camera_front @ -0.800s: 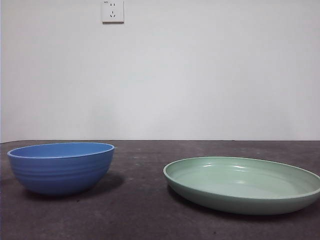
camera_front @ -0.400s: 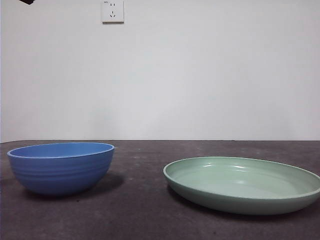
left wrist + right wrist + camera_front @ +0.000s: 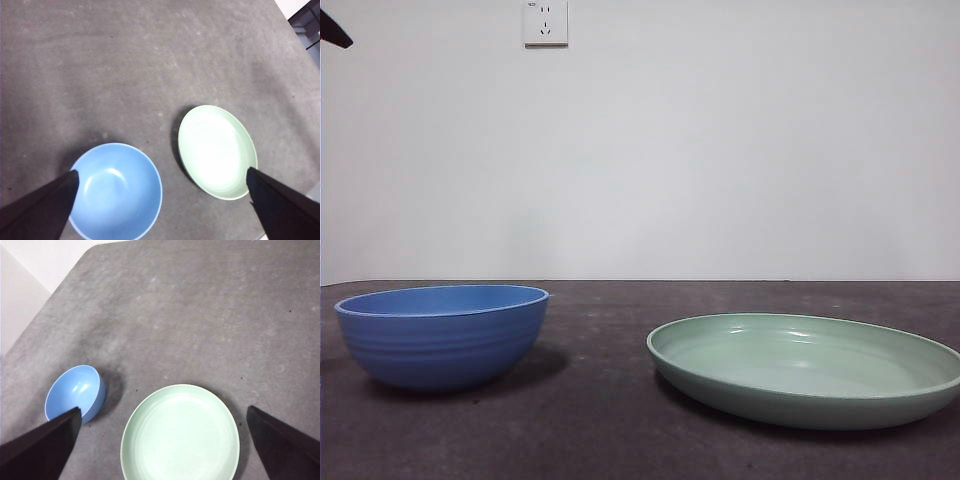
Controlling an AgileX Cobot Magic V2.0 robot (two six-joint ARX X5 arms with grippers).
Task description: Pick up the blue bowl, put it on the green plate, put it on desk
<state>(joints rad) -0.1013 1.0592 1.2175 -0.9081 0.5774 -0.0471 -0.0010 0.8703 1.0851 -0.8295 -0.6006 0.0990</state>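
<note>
The blue bowl [image 3: 442, 335] stands upright and empty on the desk [image 3: 600, 400] at the left. The green plate [image 3: 805, 368] lies on the desk to its right, apart from it and empty. My left gripper [image 3: 161, 171] is open and empty, high above the bowl [image 3: 116, 190] and the plate [image 3: 217, 150]. My right gripper [image 3: 163, 409] is open and empty, high above the plate [image 3: 180, 435], with the bowl [image 3: 75, 392] off to one side. A black arm tip [image 3: 334, 30] shows at the front view's top left corner.
A white wall with a power socket [image 3: 545, 22] stands behind the desk. The desk's edge and a dark piece of furniture [image 3: 307, 22] show in the left wrist view. The desk's cut corner [image 3: 65, 275] shows in the right wrist view.
A black arm tip has come into the front view's top left corner and moved down and left. The bowl and the plate have not moved.
</note>
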